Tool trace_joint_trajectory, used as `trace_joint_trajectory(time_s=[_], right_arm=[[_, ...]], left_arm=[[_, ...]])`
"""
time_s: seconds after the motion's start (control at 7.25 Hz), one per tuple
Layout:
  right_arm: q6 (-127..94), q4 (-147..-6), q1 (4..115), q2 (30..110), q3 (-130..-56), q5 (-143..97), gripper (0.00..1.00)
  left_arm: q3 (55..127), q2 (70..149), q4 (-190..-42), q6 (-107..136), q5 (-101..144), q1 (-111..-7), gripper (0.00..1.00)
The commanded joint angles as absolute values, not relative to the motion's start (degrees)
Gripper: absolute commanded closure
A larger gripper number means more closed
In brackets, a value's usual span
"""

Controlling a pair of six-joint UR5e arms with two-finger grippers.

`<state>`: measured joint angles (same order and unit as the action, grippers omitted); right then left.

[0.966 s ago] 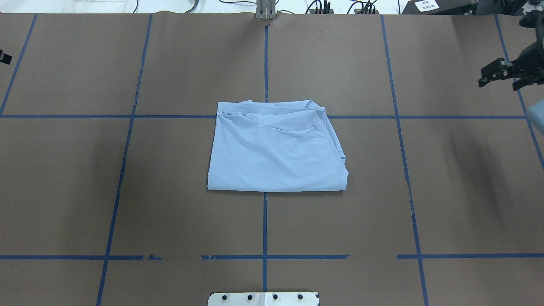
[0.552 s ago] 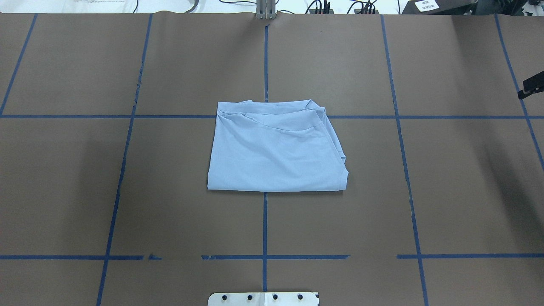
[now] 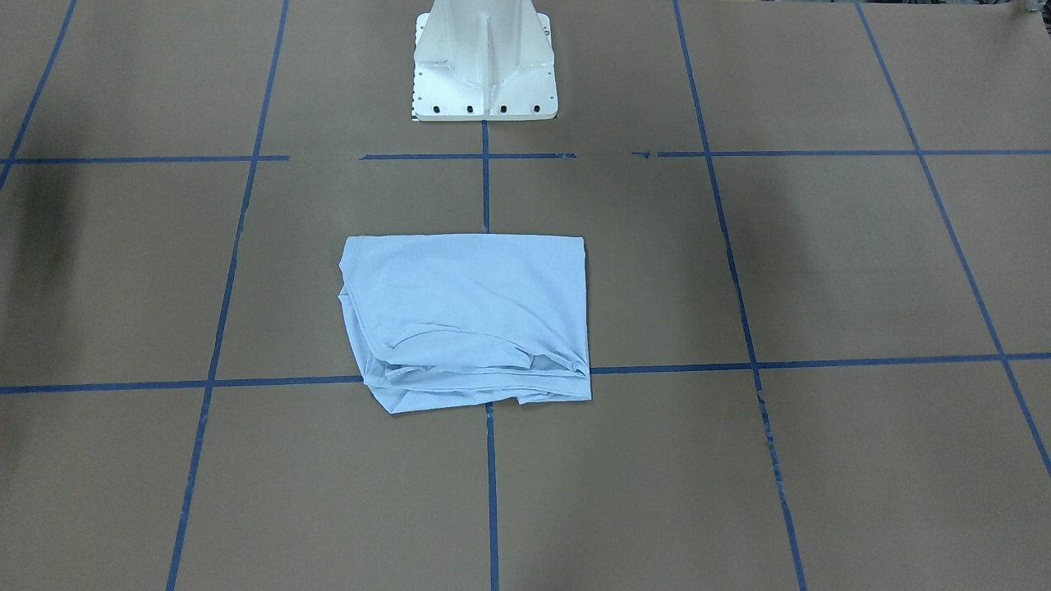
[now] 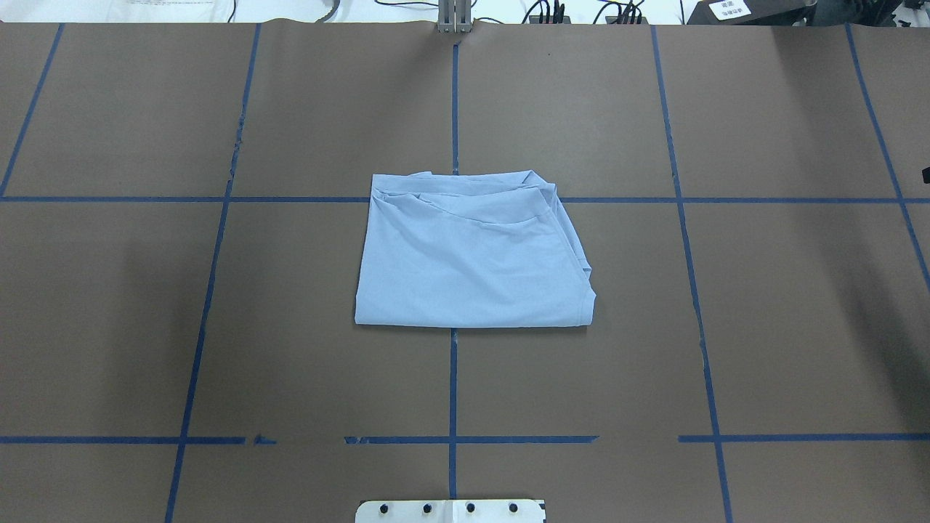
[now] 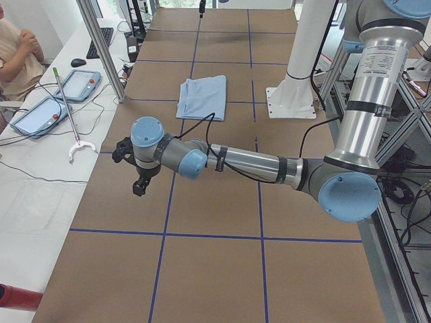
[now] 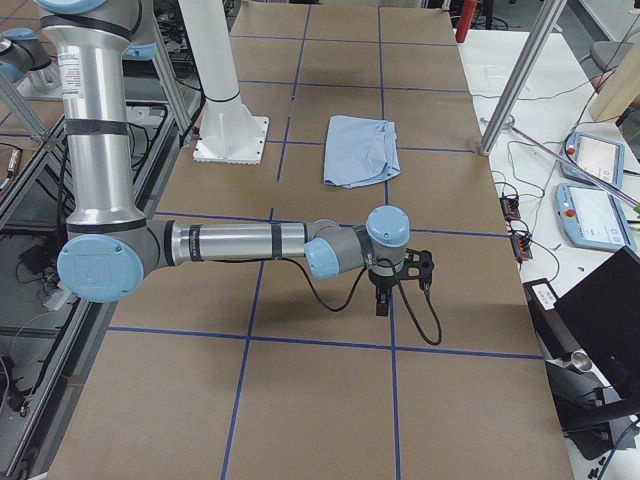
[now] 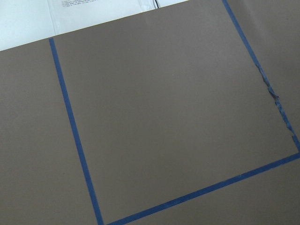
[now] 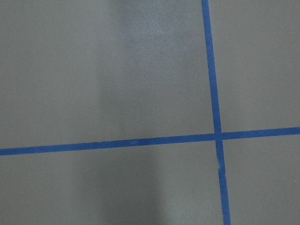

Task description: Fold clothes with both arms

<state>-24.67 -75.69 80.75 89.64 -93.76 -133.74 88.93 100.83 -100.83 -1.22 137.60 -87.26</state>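
Folded light blue shirt (image 4: pixel 472 261) lies flat at centre frame on the brown table (image 4: pixel 785 327), its upper edge over a crossing of blue tape (image 4: pixel 455 109). Side views show the left gripper (image 5: pixel 137 187) and right gripper (image 6: pixel 381 300) well apart from it, hanging over the table mid-frame, pointing down. Both are parted.
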Motion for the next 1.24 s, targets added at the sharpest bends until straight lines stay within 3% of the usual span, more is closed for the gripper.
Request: trace_joint_trajectory(time_s=[0.0,0.14,1.1], right_arm=[[-16.68,-87.23,80.86,92.01,-100.35,-133.25,0.0],[-13.31,-87.71,81.29,93.33,-100.54,-133.16,0.0],[-13.54,-87.28,80.95,93.34,-100.46,-132.89,0.0]], left_arm=[[90.69,99.59,-93.54,-2.46,137.02,-89.28,0.0],[93.31,95.23,-93.95,-2.46,137.11,-89.38,0.0],[97.29,94.04,-93.86,-7.48,134.04,-90.88,0.0]])
